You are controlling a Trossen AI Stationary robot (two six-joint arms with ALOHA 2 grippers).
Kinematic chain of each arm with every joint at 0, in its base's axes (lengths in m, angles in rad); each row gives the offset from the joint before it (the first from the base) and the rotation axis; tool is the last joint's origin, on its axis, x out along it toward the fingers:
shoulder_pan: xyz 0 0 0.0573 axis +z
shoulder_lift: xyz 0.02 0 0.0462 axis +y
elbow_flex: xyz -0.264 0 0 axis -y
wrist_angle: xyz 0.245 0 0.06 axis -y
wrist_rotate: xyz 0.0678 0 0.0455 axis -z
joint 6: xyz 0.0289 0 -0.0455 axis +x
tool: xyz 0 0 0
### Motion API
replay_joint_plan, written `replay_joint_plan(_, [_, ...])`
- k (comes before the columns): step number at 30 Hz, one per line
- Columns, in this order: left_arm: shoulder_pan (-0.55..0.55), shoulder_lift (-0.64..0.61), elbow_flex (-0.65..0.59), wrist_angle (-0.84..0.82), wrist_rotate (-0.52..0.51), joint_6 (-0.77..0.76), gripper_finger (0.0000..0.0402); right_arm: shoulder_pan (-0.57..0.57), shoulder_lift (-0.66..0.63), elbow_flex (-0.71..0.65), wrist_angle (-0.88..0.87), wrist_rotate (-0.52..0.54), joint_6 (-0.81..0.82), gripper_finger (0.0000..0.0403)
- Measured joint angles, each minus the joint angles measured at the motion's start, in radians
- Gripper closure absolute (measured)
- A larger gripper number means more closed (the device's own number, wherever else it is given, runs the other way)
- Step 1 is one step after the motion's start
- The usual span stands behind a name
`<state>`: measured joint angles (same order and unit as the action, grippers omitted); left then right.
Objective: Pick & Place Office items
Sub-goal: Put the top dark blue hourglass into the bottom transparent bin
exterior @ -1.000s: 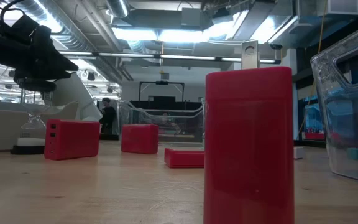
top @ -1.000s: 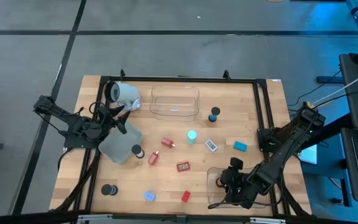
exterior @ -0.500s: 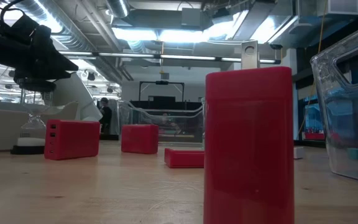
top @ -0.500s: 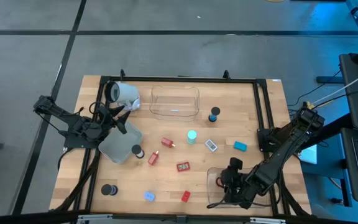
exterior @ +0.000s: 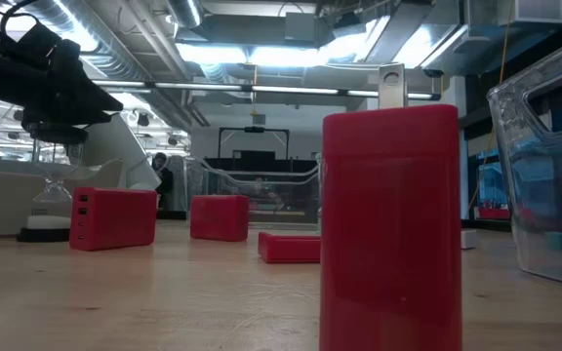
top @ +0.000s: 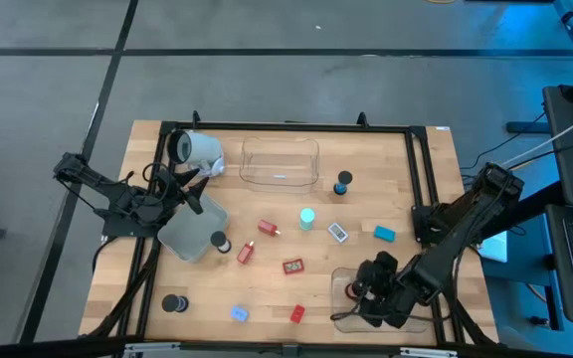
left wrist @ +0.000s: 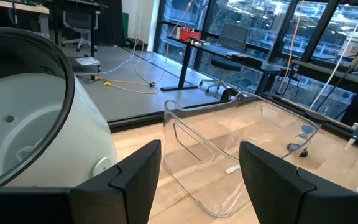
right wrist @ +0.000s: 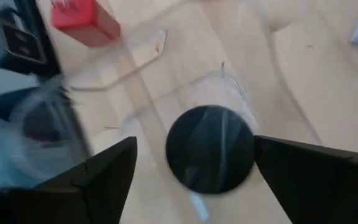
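Right gripper (right wrist: 194, 155) at five o'clock on the table (top: 386, 149), over a clear tray (top: 341, 281), fingers spread wide, holding nothing. Black puck (right wrist: 210, 149) lying in that tray between the fingers, just released. Left gripper (left wrist: 199, 167) at nine o'clock, fingers apart, empty, facing another clear tray (left wrist: 229, 149) beside a white cylinder (left wrist: 36, 130).

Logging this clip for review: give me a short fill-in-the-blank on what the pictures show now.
1. The black puck lies between the right pincer's ___ fingers.
2. The puck sits inside a clear ___.
3. The white-grey cylinder lies on its ___.
4. The left pincer holds ___.
Missing: open; tray; side; nothing
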<state>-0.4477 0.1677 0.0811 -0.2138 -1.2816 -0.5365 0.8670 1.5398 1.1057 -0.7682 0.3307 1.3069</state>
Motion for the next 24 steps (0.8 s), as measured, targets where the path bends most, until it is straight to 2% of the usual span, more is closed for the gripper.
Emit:
replay_joint_plan(2, [0.0,0.0,0.0,0.0,0.0,0.0,0.0187,-0.02,-0.025,0.055,-0.082,0.012,0.002,0.0075])
replay_joint_plan(7, [0.0,0.0,0.0,0.0,0.0,0.0,0.0187,-0.076,-0.042,0.169,-0.298,0.298,0.025,0.0074])
replay_joint_plan(9, [0.0,0.0,0.0,0.0,0.0,0.0,0.0187,-0.126,-0.042,0.194,-0.373,0.328,0.056,0.0074])
replay_joint_plan(13, [0.0,0.0,0.0,0.0,0.0,0.0,0.0187,-0.266,-0.041,0.19,-0.46,0.255,0.084,0.0073])
replay_joint_plan(19, [0.0,0.0,0.0,0.0,0.0,0.007,0.0187,-0.539,-0.04,0.144,-0.464,0.094,-0.101,0.0062])
replay_joint_plan(24, [0.0,0.0,0.0,0.0,0.0,0.008,0.0187,-0.766,-0.04,0.082,-0.393,0.013,-0.316,0.0049])
